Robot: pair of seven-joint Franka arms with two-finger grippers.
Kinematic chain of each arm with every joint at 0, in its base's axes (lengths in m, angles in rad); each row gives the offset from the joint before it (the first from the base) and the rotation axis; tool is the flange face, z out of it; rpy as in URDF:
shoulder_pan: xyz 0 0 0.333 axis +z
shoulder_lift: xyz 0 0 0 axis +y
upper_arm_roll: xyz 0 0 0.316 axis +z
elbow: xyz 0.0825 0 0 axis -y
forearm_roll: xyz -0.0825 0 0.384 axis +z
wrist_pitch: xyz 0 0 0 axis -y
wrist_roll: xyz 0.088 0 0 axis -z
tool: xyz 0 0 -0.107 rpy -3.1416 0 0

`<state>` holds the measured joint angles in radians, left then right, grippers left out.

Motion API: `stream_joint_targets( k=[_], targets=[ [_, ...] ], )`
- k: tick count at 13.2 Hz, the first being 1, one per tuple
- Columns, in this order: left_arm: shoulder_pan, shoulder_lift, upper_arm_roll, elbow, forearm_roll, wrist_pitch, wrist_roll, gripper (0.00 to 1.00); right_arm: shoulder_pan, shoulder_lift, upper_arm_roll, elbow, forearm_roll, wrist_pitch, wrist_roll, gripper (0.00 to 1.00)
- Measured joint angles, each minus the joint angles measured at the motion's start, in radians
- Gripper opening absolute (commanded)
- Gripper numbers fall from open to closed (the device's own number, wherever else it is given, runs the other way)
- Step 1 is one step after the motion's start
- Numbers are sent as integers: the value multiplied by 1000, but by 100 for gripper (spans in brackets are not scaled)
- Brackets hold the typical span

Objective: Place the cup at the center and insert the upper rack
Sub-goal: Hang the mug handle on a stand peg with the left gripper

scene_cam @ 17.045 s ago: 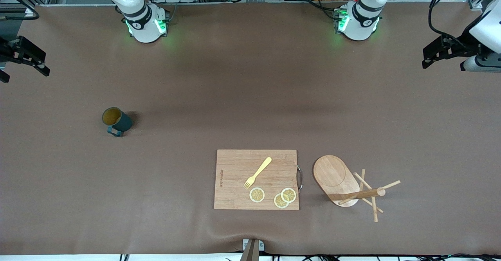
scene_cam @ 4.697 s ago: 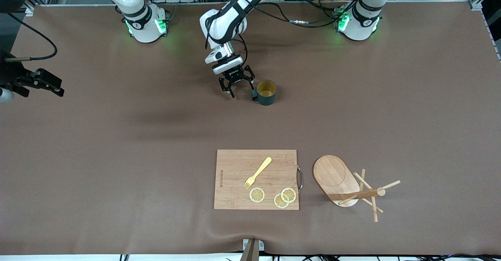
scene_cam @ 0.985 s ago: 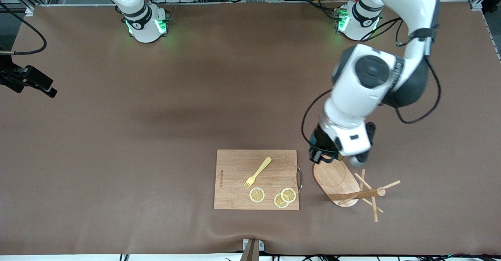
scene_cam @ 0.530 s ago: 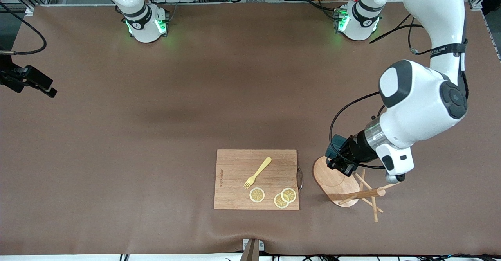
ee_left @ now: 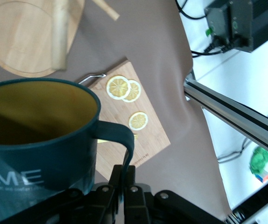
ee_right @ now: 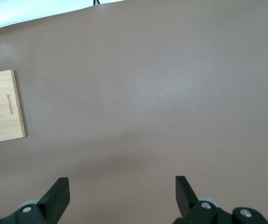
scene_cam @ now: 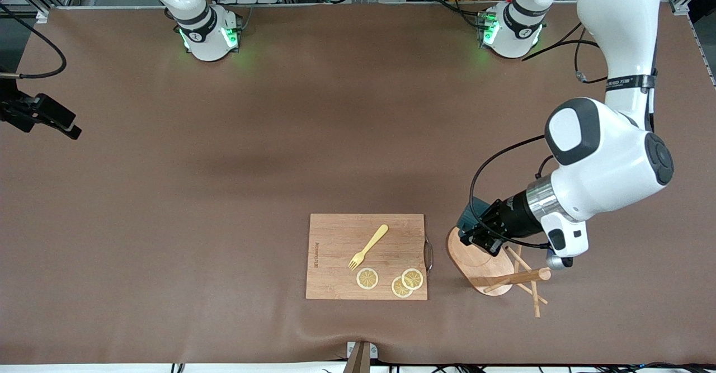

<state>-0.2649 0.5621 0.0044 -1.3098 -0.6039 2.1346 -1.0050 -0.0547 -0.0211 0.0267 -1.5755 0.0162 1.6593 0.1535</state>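
You get 3 views. The front camera looks down from high, facing both bases, and takes in the whole table [scene_cam: 224,166]. The left wrist camera sits very close to the cup [ee_left: 40,140] and looks down on the cutting board [ee_left: 138,135]. The right wrist camera looks down from higher up; it shares one end of that board with the other 2.

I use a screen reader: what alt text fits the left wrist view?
The left end effector, shut on the handle of the cup, carries it over the upper rack. A cutting board with lemon slices lies beside the rack.
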Motion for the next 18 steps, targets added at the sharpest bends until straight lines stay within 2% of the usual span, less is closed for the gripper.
stream_joint_targets(
  k=[13,14,15,18],
  targets=[
    [104,48,1,-1,-104,86,100,0,-1,0,-1,0,0,0,1,100],
    [106,48,0,-1,-105,86,100,32,-1,0,-1,0,0,0,1,100],
    [107,49,0,-1,-105,87,100,99,-1,0,-1,0,0,0,1,100],
    [106,49,-1,0,-105,95,101,100,-1,0,-1,0,0,0,1,100]
  ],
)
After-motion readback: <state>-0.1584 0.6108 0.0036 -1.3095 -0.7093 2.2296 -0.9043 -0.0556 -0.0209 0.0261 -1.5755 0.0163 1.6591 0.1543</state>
